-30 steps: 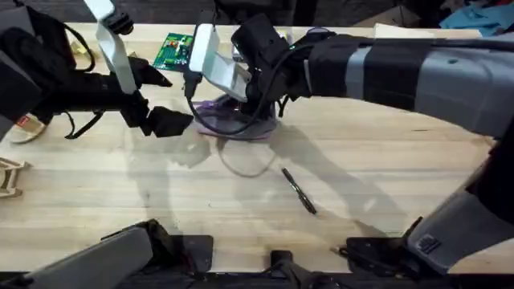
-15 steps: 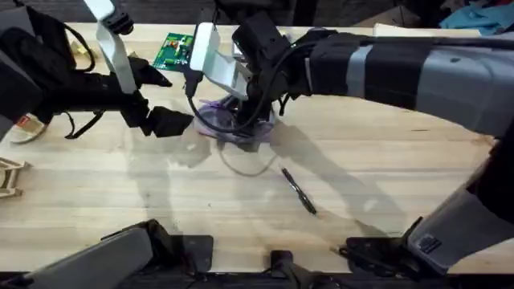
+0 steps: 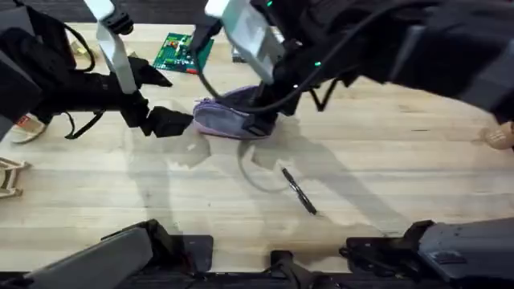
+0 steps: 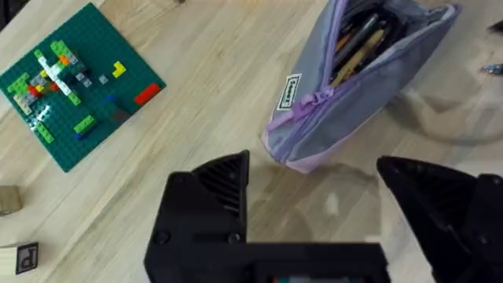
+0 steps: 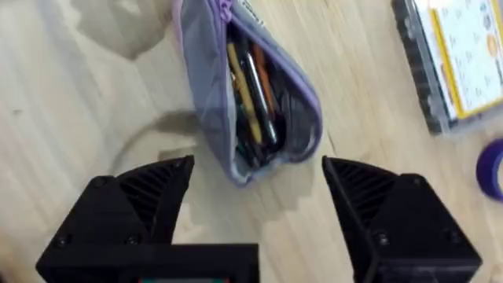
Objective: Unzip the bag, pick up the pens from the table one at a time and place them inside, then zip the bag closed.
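**Pouch open, one pen left on the table**

I start with the bag (image 5: 244, 94): it lies on the table (image 3: 385, 160) toward the far side, near the middle, with its zip already parted. Through the right wrist camera I see several pens and pencils lying lengthwise inside it. The remaining black pen (image 3: 299, 191) lies on bare wood nearer the arm bases, well apart from the pouch, at an angle.

My right gripper (image 5: 255, 204) hangs above the pouch's open mouth with its jaws spread wide and nothing between them. My left gripper (image 4: 314, 212) sits just beside the pouch's closed end, jaws also apart and empty, not touching the fabric as far as I can judge.

I judge the unzipping done and the loading step in hand. Next I need to bring an arm to the pen, line the fingers across its slim barrel, and close low enough to catch it off the flat wood.

The right arm covers the far part of the pouch overhead, so I cannot see the zip pull or the mouth's full width there. Beyond lie a green brick plate (image 4: 75, 82) and a clear box (image 5: 452, 55), cut off at the edge.
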`<state>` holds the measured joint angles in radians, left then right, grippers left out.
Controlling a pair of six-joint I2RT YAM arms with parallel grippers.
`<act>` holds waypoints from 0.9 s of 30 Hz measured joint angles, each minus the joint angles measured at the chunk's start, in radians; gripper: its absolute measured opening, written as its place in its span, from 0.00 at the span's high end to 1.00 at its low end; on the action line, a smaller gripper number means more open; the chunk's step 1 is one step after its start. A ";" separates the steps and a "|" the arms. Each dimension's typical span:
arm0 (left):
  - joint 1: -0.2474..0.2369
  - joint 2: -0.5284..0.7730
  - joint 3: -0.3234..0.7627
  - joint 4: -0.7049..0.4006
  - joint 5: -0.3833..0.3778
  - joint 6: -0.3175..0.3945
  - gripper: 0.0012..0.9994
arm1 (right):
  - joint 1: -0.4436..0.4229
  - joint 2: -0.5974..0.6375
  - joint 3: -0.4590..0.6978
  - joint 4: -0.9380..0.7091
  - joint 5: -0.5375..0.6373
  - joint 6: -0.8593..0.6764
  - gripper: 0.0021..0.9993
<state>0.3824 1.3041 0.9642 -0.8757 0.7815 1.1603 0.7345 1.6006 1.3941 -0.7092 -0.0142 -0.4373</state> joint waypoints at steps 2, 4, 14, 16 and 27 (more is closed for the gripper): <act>0.000 0.000 0.000 0.000 0.000 0.000 0.01 | 0.000 -0.049 0.000 -0.076 0.003 0.040 0.00; 0.000 0.000 0.000 0.000 0.000 0.000 0.01 | 0.000 -0.058 0.000 -0.110 0.003 0.051 0.00; 0.000 0.000 0.000 0.000 0.000 0.000 0.01 | 0.000 -0.096 0.000 -0.224 0.007 0.177 0.00; 0.000 0.000 0.000 0.000 0.000 0.000 0.01 | 0.000 -0.119 0.000 -0.252 0.014 0.181 0.00; 0.000 0.000 0.000 -0.006 0.000 0.000 0.01 | -0.026 -0.257 -0.063 -0.288 0.041 0.193 0.00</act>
<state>0.3824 1.3041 0.9642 -0.8822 0.7815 1.1603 0.7090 1.3434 1.3316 -0.9974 0.0265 -0.2440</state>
